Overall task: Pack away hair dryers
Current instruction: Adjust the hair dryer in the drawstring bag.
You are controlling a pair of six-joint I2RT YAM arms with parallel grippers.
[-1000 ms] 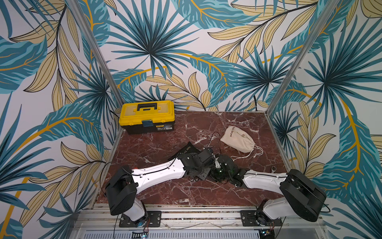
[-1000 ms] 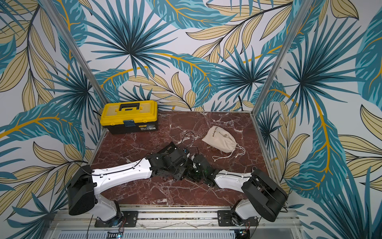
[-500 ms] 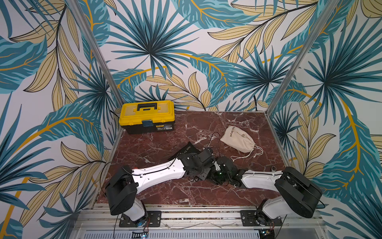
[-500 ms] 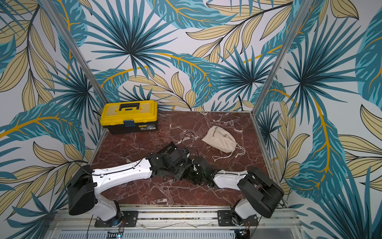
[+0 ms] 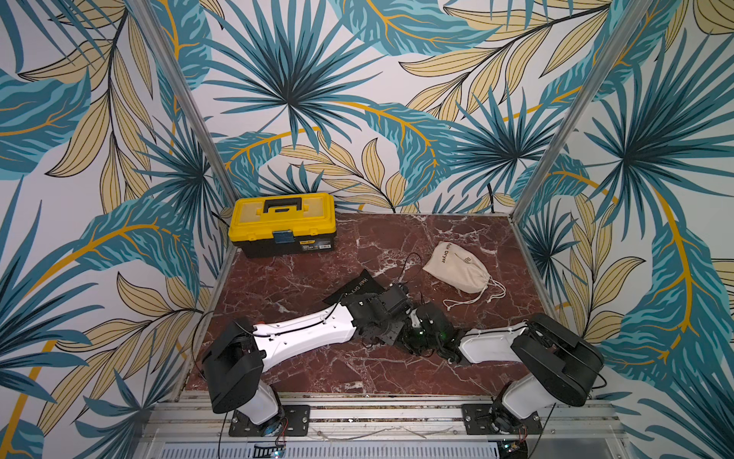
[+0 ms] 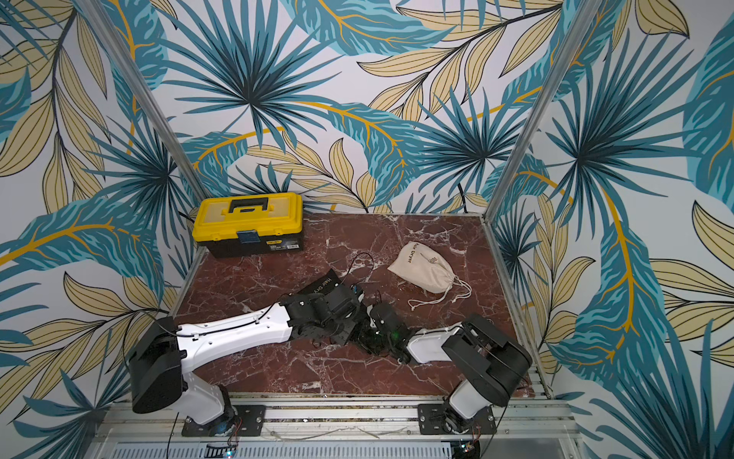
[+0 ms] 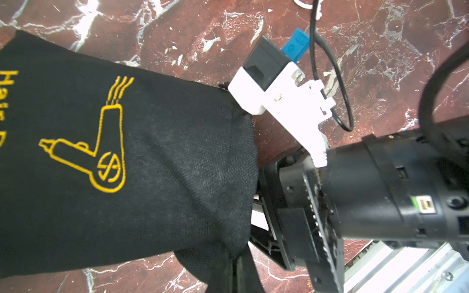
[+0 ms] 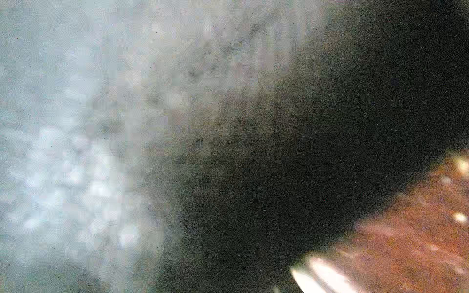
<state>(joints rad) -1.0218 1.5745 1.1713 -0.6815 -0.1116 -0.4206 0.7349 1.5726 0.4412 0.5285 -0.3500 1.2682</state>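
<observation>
**Right arm folds inward**

The right arm's bulky black elbow joint (image 5: 556,355) has swung away from the leaf-printed wall (image 5: 655,318) beside it and back from the aluminium front rail (image 5: 377,405). Its white forearm shell (image 5: 490,349) has slid closer to the left arm (image 5: 306,334).

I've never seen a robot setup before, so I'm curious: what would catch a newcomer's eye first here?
The bold blue-and-tan palm-leaf wallpaper surrounds everything. A bright yellow plastic toolbox sits at the back left of the red marble tabletop. The white-and-black left arm and right arm meet mid-table at a black cloth bag embroidered with a gold hair dryer.
</observation>
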